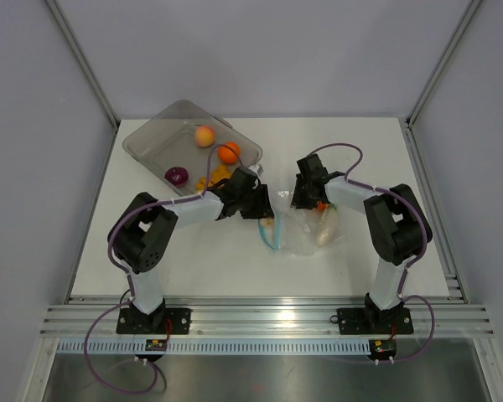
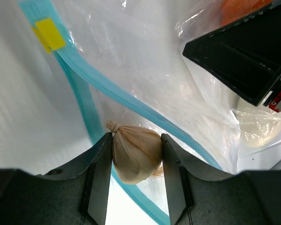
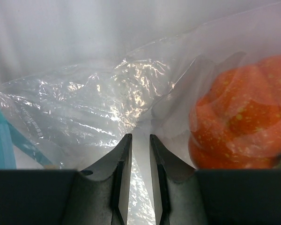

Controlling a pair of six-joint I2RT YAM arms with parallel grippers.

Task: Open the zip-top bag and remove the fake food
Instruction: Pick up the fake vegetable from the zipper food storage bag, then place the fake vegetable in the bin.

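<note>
Left hand (image 2: 136, 137) clamped on a beige garlic-like piece (image 2: 136, 161) beside the zip-top bag's (image 1: 304, 237) teal zip strip (image 2: 79, 101).
The bag lies crumpled on the desk (image 1: 193, 260) between the arms, holding a white piece (image 1: 325, 228) and an orange pumpkin piece (image 3: 234, 126). The right hand (image 3: 139, 138), jaws narrow, pinches the bag's clear film. A peach (image 1: 204, 136), orange ball (image 1: 228, 152) and purple piece (image 1: 177, 175) sit in the grey tray (image 1: 151, 138), far left.

white bench (image 1: 193, 260), two things on it
a grey translucent tray (image 1: 155, 138) sits at the back left corner; a clear zip-top bag (image 1: 302, 241) lies crumpled right of centre, apart from the tray.
</note>
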